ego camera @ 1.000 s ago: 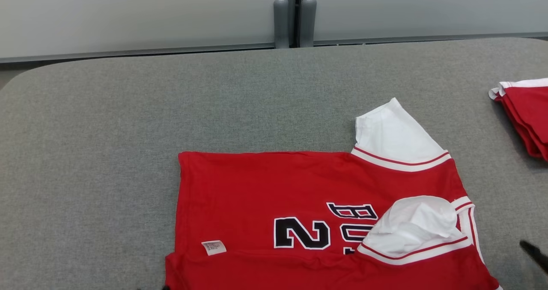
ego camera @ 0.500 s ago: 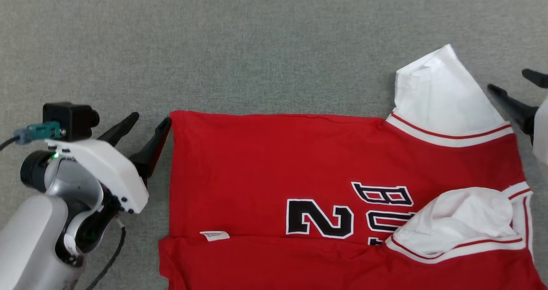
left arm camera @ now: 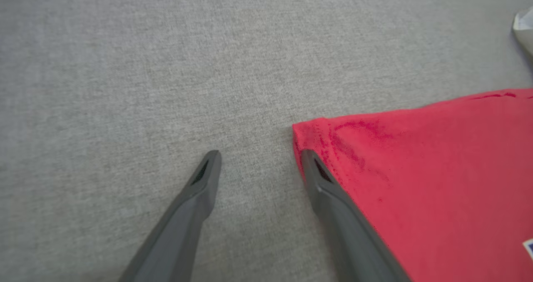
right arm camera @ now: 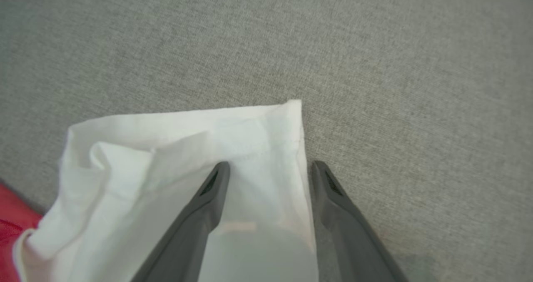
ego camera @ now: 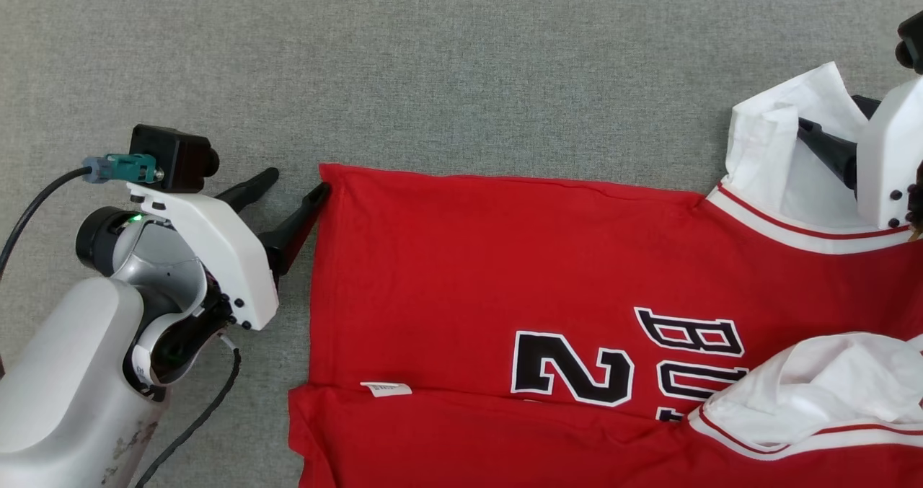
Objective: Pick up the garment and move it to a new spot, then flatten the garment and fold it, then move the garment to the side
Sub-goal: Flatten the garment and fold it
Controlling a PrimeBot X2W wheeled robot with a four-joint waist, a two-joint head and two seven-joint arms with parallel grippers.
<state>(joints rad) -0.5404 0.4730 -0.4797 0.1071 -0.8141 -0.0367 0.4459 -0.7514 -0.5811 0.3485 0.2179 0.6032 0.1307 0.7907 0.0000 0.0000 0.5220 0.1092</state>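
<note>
Head view: red garment laid on grey table, centre to 4 o'clock; left gripper at 9, right gripper at 2 on white sleeve. Left wrist view: fingers spread, garment corner at 3 o'clock beside one tip. Right wrist view: fingers spread astride sleeve edge

The left arm is showing a scuffed pale grey forearm and a white bracket studded with dark screws. Above the bracket a black camera is carrying a teal plug and black cable. Beside the bracket a green light is glowing, and from it two long dark jaws are tapering.
</note>
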